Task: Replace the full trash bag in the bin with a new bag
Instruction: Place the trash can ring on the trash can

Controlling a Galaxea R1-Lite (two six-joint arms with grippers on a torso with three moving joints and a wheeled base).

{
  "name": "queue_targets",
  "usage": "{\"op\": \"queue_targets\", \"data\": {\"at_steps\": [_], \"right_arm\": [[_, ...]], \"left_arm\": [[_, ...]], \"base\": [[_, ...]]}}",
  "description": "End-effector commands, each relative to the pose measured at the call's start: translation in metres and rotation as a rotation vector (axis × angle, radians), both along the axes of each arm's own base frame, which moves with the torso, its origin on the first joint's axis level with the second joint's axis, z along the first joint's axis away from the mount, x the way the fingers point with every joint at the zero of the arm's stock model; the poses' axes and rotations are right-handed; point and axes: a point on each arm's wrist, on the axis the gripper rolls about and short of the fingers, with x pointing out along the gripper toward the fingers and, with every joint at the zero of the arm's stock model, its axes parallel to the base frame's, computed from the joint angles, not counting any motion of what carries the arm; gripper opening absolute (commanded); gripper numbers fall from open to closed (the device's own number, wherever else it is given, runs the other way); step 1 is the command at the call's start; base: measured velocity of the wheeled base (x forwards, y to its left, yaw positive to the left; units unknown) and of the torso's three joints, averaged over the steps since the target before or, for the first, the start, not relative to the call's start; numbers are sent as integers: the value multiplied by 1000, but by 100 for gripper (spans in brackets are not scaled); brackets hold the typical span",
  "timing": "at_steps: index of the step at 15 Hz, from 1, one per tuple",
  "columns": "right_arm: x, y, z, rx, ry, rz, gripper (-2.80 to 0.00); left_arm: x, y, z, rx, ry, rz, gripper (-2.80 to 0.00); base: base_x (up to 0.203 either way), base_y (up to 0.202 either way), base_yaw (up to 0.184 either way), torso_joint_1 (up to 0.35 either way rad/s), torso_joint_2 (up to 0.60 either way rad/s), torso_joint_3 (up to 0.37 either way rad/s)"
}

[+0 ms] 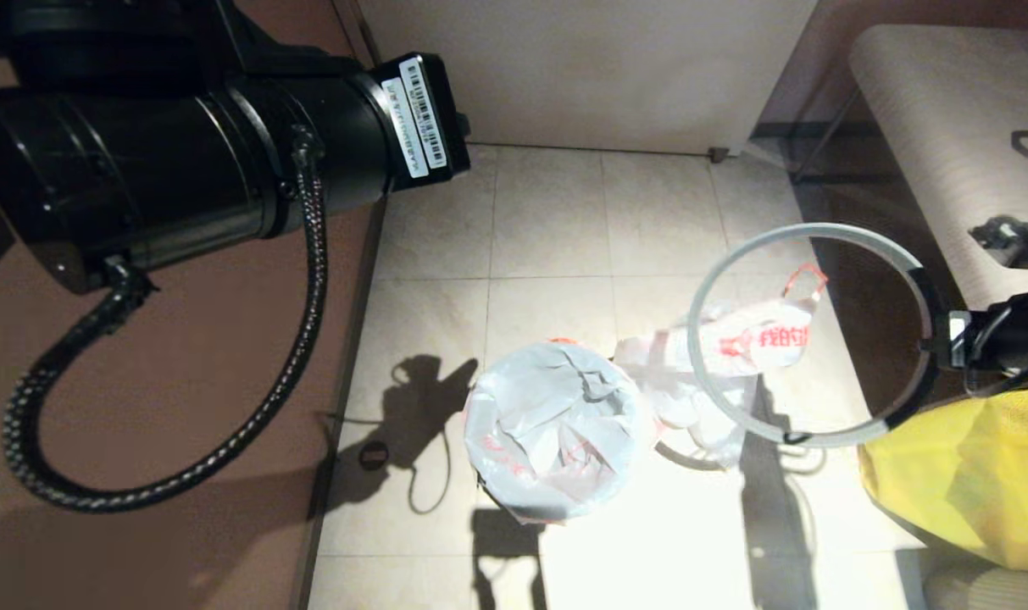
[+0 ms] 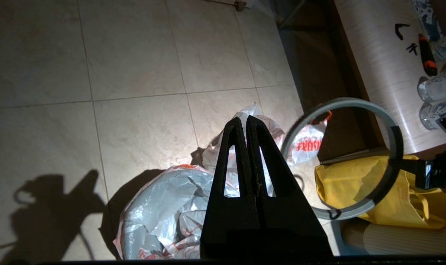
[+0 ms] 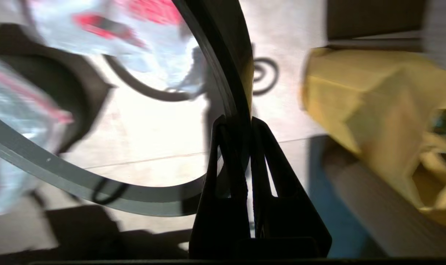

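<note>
The bin (image 1: 490, 498) stands on the floor tiles, its black body almost hidden under the new bag (image 1: 556, 428), which is draped crumpled over its mouth. Just behind and right of it lies the full trash bag (image 1: 755, 343) with red print. My right gripper (image 1: 946, 339) is shut on the bin's grey hoop (image 1: 810, 439) and holds it in the air above the full bag. In the right wrist view the hoop (image 3: 61, 176) runs between the fingers of the right gripper (image 3: 237, 121). My left gripper (image 2: 245, 119) is shut and empty, high above the new bag (image 2: 164, 206).
A big yellow bag (image 1: 971, 474) sits on the floor at the right, under the right arm. A pale bench or table (image 1: 946, 127) stands at the far right, with bottles (image 2: 436, 86) on it. A brown cabinet (image 1: 183, 381) fills the left, and my left arm (image 1: 183, 152) hangs over it.
</note>
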Motion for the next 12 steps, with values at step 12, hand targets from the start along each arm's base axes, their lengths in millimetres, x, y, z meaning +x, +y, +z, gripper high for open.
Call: {"op": "queue_targets", "data": {"at_steps": [12], "right_arm": [[94, 205, -64, 92, 519, 301, -280]], "left_arm": [[-2, 11, 8, -23, -21, 28, -280]], "base": [[0, 0, 0, 0, 0, 0]]}}
